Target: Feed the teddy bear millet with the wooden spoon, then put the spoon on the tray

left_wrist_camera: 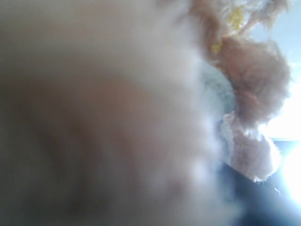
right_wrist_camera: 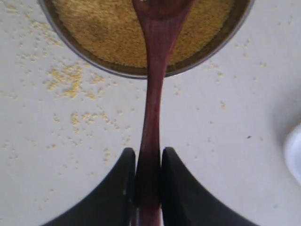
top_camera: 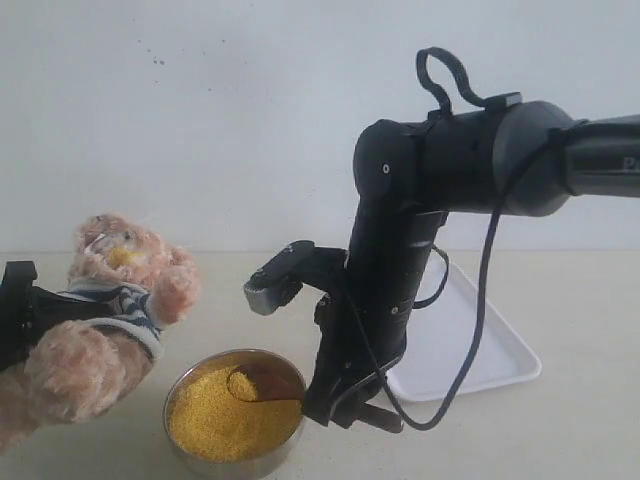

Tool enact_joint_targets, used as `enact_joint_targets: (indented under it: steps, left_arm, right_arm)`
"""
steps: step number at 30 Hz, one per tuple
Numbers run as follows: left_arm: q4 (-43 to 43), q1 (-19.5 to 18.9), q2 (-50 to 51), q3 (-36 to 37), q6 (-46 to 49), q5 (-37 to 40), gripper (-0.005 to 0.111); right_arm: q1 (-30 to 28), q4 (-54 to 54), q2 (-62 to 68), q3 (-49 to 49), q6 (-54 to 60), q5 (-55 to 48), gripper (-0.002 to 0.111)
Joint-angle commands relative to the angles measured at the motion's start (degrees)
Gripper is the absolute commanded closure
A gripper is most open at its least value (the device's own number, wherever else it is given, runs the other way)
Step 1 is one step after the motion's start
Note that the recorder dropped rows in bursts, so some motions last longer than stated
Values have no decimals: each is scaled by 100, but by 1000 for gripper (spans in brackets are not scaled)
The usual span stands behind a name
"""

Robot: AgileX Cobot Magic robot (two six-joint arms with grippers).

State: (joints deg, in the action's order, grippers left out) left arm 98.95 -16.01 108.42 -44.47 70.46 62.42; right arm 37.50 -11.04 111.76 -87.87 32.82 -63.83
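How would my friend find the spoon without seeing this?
Find the big black arm on the right; by its gripper sits a round metal bowl of yellow millet, beside the teddy bear. The wooden spoon is the thin dark reddish-brown stick running from the gripper into the grains, the only wooden thing there.

Round metal bowl [top_camera: 236,467], pale tabletop [top_camera: 560,430], plain white wall [top_camera: 200,120]

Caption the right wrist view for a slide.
Right gripper clamps the wooden spoon by its handle, scoop end over the millet in the metal bowl; spilled grains dot the table.
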Motion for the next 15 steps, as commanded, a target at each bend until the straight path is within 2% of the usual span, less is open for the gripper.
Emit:
enact_joint_targets:
  steps: [1,9,15]
  left_arm:
    - [99,-8,-8,-31,32,377,103]
    - [70,-8,-8,59,32,413,103]
    - [99,-8,-8,117,32,502,103]
  right_arm:
    - [-220,-460,-76,-22,124,-308,109]
    - [-533,-1619,-64,-22,249,-613,109]
    - [-566,-1838,-82,-9,553,-613,109]
